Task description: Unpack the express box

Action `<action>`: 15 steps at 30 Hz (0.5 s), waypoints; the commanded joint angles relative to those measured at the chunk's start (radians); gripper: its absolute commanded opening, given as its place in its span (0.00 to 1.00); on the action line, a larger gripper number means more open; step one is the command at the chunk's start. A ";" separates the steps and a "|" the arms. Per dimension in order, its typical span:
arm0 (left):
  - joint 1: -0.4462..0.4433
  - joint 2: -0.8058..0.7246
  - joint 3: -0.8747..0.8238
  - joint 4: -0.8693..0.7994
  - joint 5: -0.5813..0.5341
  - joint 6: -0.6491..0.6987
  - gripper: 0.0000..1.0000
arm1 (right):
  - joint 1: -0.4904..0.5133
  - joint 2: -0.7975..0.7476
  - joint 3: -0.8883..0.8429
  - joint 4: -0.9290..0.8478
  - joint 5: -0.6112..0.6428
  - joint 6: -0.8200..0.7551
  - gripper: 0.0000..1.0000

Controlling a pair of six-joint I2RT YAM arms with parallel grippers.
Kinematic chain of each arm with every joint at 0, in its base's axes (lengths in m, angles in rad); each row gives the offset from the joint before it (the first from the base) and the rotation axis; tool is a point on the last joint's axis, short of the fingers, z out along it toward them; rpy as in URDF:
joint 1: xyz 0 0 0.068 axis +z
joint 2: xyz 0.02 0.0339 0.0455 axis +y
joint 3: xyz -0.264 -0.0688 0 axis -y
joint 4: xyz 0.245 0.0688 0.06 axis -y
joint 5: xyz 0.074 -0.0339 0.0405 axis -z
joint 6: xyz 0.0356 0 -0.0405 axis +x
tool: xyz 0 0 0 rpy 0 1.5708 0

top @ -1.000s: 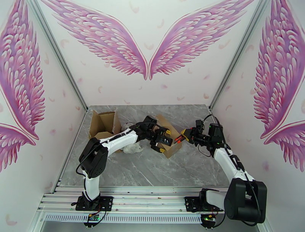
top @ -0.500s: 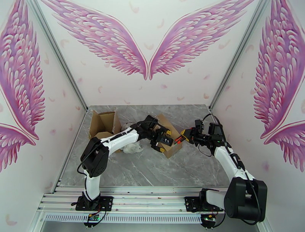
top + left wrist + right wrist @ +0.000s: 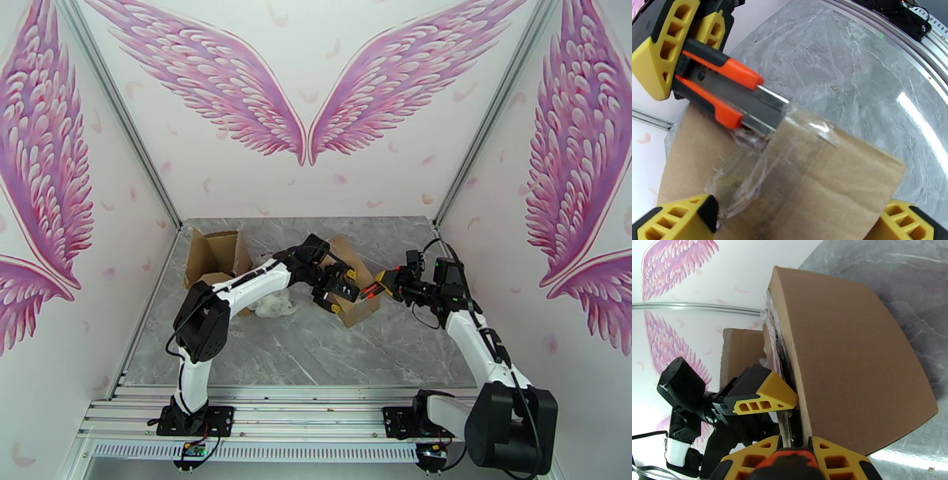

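Knife (image 3: 730, 94): clamped in right gripper (image 3: 385, 282); blade tip at the tape (image 3: 750, 173)
Tape: wrinkled and torn by the blade; the rest looks uncut
Box (image 3: 821, 181): mid-table (image 3: 379, 347), flaps closed; left gripper (image 3: 796, 221) jaws spread astride it, grip cannot be told
Left: likely finish slit; open flaps; empty

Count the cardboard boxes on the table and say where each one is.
2. An open box stands at the far left of the table; a taped box lies near the centre. Others may be hidden behind the arms.
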 commanded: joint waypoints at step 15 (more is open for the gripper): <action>0.063 0.038 0.081 0.137 -0.503 -0.338 0.90 | 0.036 -0.309 -0.136 -0.263 0.114 0.331 0.00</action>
